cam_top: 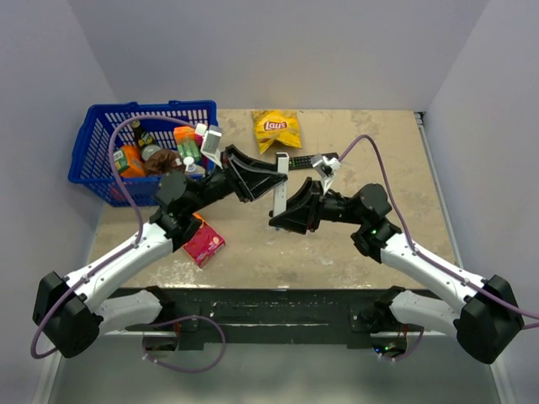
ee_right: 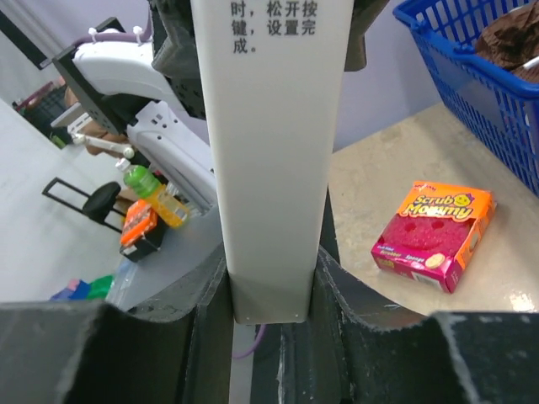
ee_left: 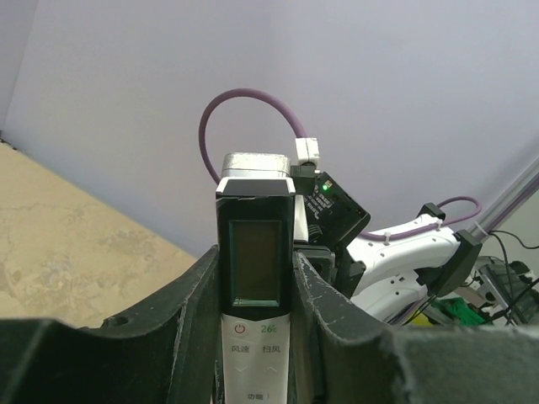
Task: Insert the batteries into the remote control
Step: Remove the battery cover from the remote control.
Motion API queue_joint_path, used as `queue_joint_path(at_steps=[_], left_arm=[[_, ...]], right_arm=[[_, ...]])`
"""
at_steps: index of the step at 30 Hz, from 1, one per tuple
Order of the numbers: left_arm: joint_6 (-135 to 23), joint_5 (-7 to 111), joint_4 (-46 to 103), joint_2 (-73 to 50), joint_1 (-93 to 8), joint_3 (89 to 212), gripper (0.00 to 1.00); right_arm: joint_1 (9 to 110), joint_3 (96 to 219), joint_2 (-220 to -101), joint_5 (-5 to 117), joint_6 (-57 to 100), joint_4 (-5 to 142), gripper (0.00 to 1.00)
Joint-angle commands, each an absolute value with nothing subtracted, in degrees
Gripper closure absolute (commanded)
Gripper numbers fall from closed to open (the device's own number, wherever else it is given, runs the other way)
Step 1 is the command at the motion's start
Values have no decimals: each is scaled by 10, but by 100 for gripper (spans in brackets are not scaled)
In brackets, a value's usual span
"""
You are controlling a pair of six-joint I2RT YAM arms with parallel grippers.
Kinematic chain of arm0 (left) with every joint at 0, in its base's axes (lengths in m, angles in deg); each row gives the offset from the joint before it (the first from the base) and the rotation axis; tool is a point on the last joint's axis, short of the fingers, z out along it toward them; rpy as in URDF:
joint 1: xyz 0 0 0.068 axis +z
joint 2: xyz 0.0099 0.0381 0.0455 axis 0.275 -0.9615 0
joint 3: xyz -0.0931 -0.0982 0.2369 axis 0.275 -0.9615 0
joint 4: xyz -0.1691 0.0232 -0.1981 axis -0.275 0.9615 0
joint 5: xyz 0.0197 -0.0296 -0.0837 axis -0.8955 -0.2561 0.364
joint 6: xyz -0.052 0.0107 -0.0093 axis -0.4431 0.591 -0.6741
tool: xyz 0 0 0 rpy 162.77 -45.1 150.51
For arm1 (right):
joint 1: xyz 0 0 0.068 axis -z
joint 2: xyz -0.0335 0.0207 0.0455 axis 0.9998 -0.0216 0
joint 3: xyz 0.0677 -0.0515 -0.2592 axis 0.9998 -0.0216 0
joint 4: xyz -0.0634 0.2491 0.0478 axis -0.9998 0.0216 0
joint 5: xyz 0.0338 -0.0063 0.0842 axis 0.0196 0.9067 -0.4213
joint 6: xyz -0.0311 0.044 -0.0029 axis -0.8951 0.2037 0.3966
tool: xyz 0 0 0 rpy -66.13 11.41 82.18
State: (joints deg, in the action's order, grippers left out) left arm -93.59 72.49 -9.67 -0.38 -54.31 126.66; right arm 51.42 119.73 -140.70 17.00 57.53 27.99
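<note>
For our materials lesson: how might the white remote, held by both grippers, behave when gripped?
The remote looks like stiff plastic, so it probably will not bend between the left gripper and right gripper. Its smooth white back may slip. Slim, so likely light.

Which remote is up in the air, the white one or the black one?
The slim white remote, held up by the left gripper; the wide black button remote lies on the table.
</note>
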Motion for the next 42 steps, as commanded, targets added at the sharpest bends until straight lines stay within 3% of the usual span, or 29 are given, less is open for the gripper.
queue_joint_path(at_steps=[1,4,7,14,28,36,42], left_arm=[[-883,704,-55,41,-544,1266,64],[-859,693,-16,62,-534,1266,50],[-844,710,3,76,-514,1262,43],[-808,777,32,84,-487,1275,9],[-840,704,66,74,-486,1277,8],[-854,818,-73,29,-476,1252,6],[-866,918,-146,-1,-452,1254,11]], right_arm=[[513,1237,-1384,196,516,333,100],[513,1253,-1368,206,471,407,100],[512,1272,-1359,215,437,467,100],[513,1325,-1352,248,351,620,100],[507,1368,-1354,344,290,752,100],[506,1349,-1349,288,329,695,100],[506,1342,-1342,271,333,683,100]])
